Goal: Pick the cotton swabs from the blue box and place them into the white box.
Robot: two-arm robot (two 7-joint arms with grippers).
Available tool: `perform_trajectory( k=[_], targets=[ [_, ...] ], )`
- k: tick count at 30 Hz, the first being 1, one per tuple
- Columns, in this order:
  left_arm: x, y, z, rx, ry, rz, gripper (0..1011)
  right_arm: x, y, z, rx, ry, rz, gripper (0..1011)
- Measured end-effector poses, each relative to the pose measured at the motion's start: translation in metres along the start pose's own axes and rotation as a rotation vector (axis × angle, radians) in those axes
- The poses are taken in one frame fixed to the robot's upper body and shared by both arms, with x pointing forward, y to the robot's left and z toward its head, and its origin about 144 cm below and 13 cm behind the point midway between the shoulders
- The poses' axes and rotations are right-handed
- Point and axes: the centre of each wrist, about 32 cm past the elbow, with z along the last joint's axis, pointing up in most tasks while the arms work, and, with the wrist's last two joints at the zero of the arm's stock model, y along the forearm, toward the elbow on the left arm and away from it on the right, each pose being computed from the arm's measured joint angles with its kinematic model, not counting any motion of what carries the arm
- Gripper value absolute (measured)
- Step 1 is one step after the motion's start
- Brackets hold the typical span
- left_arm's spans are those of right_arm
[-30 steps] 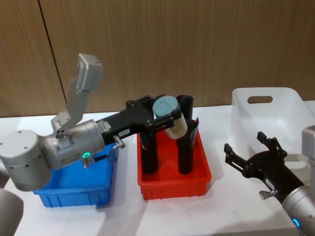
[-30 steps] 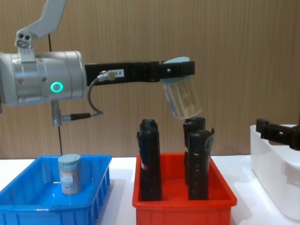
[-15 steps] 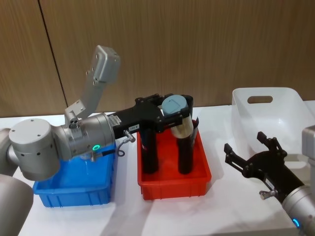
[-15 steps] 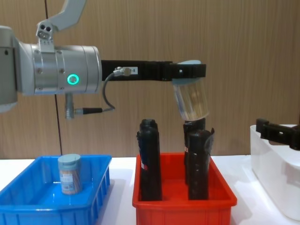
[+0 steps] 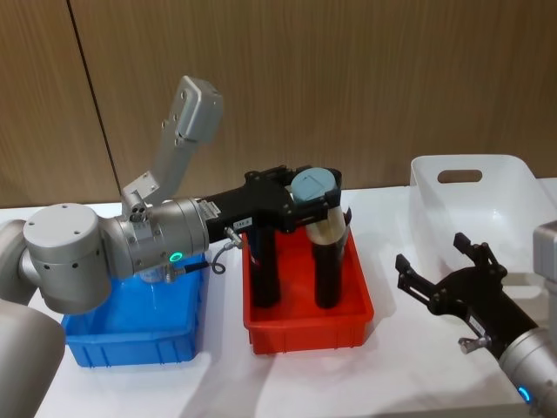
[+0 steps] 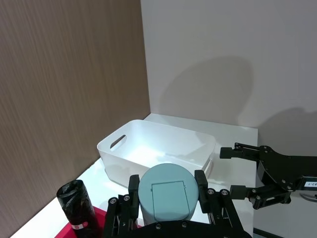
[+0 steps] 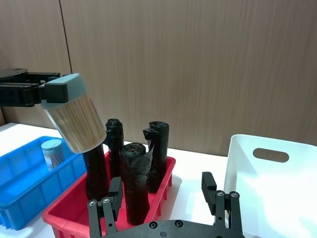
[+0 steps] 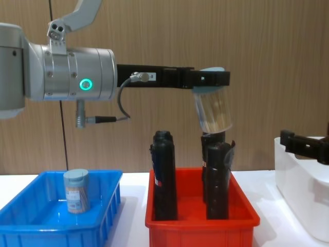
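A jar of cotton swabs (image 5: 315, 209) with a pale blue-grey lid hangs tilted above the red bin, and my left gripper (image 5: 311, 193) is shut on it near the lid. From the side the held jar (image 8: 213, 109) sits just above the black cylinders. A second jar (image 8: 76, 191) stands upright in the blue box (image 8: 31, 218). The white box (image 5: 470, 205) stands at the far right. My right gripper (image 5: 435, 255) hovers open in front of the white box, holding nothing.
A red bin (image 5: 305, 326) with several tall black cylinders (image 8: 164, 175) stands between the blue box and the white box, directly under the carried jar. A wooden wall closes off the back of the table.
My left arm has moved slightly to the right with the jar, still above the red bin's cylinders. The right arm has not moved.
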Motion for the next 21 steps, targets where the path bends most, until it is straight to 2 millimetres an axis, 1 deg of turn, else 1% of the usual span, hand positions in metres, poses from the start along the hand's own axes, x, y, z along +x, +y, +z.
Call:
perform_trajectory(
  k=[12,21],
  targets=[
    [0.000,-0.001,0.001,0.006,-0.001,0.000,671,0.004,0.004,0.014,-0.013,-0.045,0.062,1002],
    [0.000,-0.002,0.001,0.007,0.000,0.000,671,0.006,0.014,0.028,-0.027,-0.070,0.131,1002]
  ],
)
